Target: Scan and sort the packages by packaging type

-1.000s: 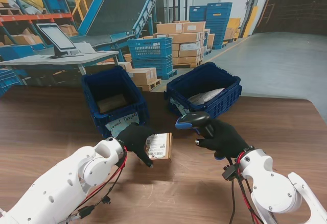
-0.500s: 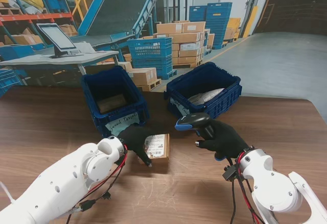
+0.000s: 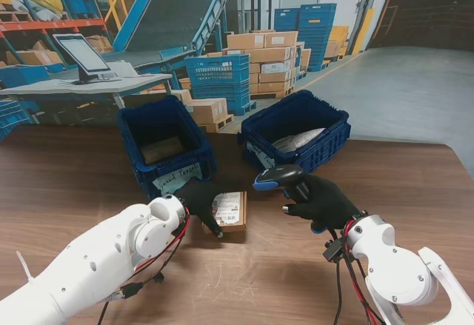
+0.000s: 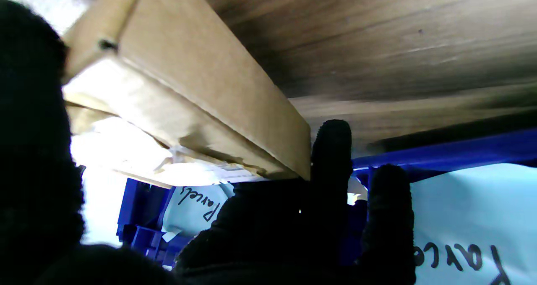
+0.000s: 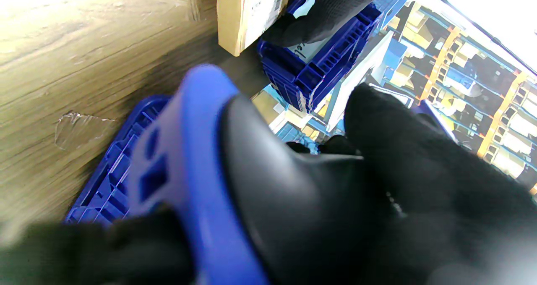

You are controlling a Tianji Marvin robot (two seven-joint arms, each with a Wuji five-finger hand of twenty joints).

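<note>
A small cardboard box (image 3: 229,211) with a white label on top lies on the brown table, just nearer to me than the left blue bin (image 3: 164,147). My left hand (image 3: 198,200) in a black glove is opening at the box (image 4: 201,87), against its left side. My right hand (image 3: 320,200) is shut on a blue and black barcode scanner (image 3: 278,175), whose head points left toward the box. In the right wrist view the scanner (image 5: 235,184) fills the frame, with the box (image 5: 247,12) beyond it.
The left bin carries a handwritten paper label (image 3: 178,178) and holds a flat brown parcel (image 3: 161,149). The right blue bin (image 3: 296,129) holds a grey poly bag (image 3: 298,139). Behind the table are a desk with a monitor (image 3: 80,55), stacked crates and cartons.
My left hand has moved lower beside the box and opened slightly. The left forearm has swung lower and outward. The right hand and scanner have stayed put.
</note>
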